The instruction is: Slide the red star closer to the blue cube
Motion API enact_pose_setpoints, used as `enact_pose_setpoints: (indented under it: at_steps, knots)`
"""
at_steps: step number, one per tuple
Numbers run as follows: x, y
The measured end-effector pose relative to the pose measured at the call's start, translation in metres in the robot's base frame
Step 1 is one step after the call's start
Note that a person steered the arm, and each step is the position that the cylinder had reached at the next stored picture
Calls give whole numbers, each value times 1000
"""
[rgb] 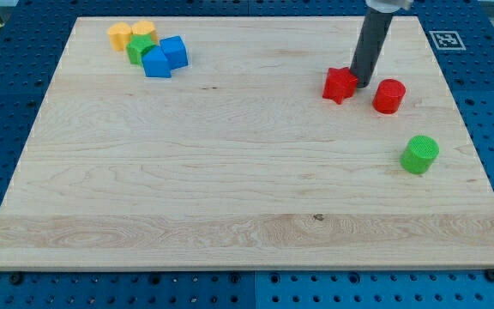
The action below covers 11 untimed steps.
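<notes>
The red star (340,85) lies at the upper right of the wooden board (230,172). My tip (364,84) stands right at the star's right edge, touching or nearly touching it. The blue cube (175,51) sits far off at the upper left, in a tight cluster with a second blue block (156,63), a green block (140,48) and two yellow blocks (120,35) (144,30).
A red cylinder (389,96) stands just right of my tip. A green cylinder (419,154) sits lower at the right. A fiducial marker (445,39) lies off the board's upper right corner. Blue perforated table surrounds the board.
</notes>
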<state>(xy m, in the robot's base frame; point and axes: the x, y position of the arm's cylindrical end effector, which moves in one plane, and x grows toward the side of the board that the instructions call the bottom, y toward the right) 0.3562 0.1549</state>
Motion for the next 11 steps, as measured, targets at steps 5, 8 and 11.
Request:
enact_pose_setpoints:
  at_steps: [5,8,11]
  knots:
    - [-8,-127]
    - [-65,-129]
    - [-88,-98]
